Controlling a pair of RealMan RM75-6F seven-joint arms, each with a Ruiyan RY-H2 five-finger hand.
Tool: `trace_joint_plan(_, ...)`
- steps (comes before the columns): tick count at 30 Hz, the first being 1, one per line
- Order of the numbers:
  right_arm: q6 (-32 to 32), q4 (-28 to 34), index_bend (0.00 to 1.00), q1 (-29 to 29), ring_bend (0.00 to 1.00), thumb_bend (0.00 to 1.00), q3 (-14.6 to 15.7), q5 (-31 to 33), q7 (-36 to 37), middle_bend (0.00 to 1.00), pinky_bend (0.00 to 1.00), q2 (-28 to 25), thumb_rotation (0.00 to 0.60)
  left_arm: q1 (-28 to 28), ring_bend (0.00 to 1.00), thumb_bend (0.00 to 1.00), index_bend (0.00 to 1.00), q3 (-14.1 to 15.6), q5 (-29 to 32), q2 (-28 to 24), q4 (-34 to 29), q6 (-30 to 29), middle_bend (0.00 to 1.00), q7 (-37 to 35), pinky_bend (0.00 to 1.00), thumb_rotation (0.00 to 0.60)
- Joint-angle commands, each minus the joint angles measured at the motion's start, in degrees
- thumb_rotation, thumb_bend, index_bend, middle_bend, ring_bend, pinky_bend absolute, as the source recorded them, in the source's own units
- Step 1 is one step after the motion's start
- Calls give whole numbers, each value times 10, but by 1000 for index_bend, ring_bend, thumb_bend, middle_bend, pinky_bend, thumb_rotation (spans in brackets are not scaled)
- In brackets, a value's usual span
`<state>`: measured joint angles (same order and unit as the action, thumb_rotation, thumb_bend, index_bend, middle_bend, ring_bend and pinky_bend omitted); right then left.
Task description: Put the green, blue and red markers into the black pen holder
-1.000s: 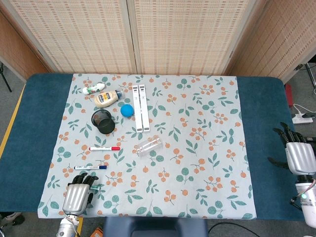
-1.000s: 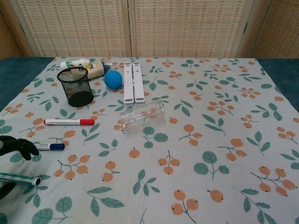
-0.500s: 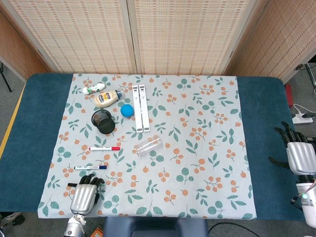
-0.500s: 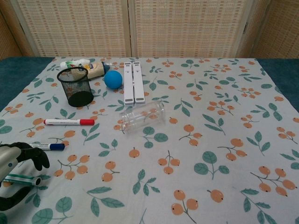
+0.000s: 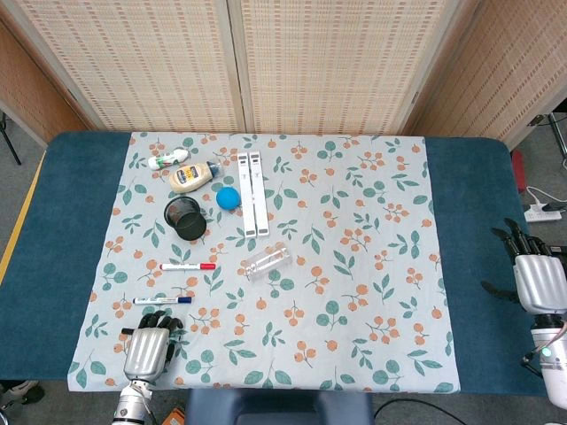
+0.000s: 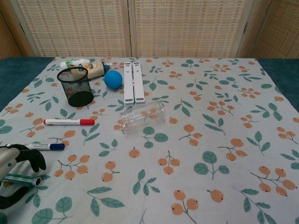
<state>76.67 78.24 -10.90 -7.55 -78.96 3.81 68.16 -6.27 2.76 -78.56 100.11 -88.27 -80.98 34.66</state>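
Green marker [image 6: 21,178] under left hand [image 6: 14,173]

My left hand [image 6: 14,173] hangs low at the near-left edge, fingers [image 6: 35,158] curled down; my right hand [image 5: 538,282] is held up far right, fingers spread.

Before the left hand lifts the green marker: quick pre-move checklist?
1. Left hand around green marker: fingers curl over it, thumb below; firm grip: cannot tell.
2. Black pen holder upright, mouth open: ok.
3. Blue marker close beside the hand's fingers, may get nudged: not ok.
4. Red marker lies flat, clear of the hand: ok.
5. Right hand off the cloth at the far table edge, out of the way: ok.
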Motion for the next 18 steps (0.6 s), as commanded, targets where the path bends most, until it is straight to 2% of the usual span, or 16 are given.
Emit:
trace_joint_plan(1, 0, 0, 181, 0, 183, 28, 0, 0, 0, 52, 204, 0, 600, 1, 197, 347, 420, 0, 1, -1, 1, 3, 396, -3, 211, 600)
trace_joint_plan(10, 2, 0, 184, 0, 183, 28, 0, 0, -1, 52, 204, 0, 600, 3, 205, 347, 442, 1, 1, 1, 8, 5, 421, -7, 212, 600)
trace_joint_plan(18, 3, 2, 189, 1, 183, 28, 0, -1, -2, 53, 204, 0, 600, 1, 227, 347, 484, -16, -1, 14, 43, -2, 466, -18, 217, 600)
